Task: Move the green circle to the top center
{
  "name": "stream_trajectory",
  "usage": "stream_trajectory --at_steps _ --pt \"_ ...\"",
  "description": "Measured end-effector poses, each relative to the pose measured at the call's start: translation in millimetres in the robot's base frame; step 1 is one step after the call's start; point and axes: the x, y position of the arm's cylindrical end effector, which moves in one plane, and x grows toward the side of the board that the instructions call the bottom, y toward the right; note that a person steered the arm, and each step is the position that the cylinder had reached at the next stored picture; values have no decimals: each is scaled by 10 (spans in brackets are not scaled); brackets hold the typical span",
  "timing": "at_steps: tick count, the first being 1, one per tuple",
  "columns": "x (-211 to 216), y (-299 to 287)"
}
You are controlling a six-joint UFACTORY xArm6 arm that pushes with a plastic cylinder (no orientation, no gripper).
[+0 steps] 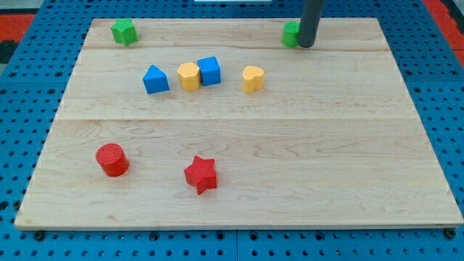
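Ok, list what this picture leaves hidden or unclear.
- Green circle: the rod covers its right side in the camera view, so its full shape is hidden.
- My tip: contact with that block cannot be confirmed.
- Rod's upper part: cut off by the view's top edge.

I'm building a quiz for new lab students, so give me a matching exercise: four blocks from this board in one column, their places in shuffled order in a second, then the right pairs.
Things:
1. green circle
2. green star
3. red cylinder
4. blue cube

Places:
A. the view's top left corner of the board
B. touching the yellow hexagon block's right side
C. top edge, right of centre, with my tip against its right side
D. the view's lower left, left of the red star

Pairs: 1-C, 2-A, 3-D, 4-B
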Motion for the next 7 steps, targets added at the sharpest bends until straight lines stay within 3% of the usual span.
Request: stream_trajectory --at_steps 1,2,3,5,6,7 --pt "-57 408" --pt "-186 223" --pt "-226 -578" --pt "-388 -747" --pt "-387 -1229" --pt "-333 -1024"
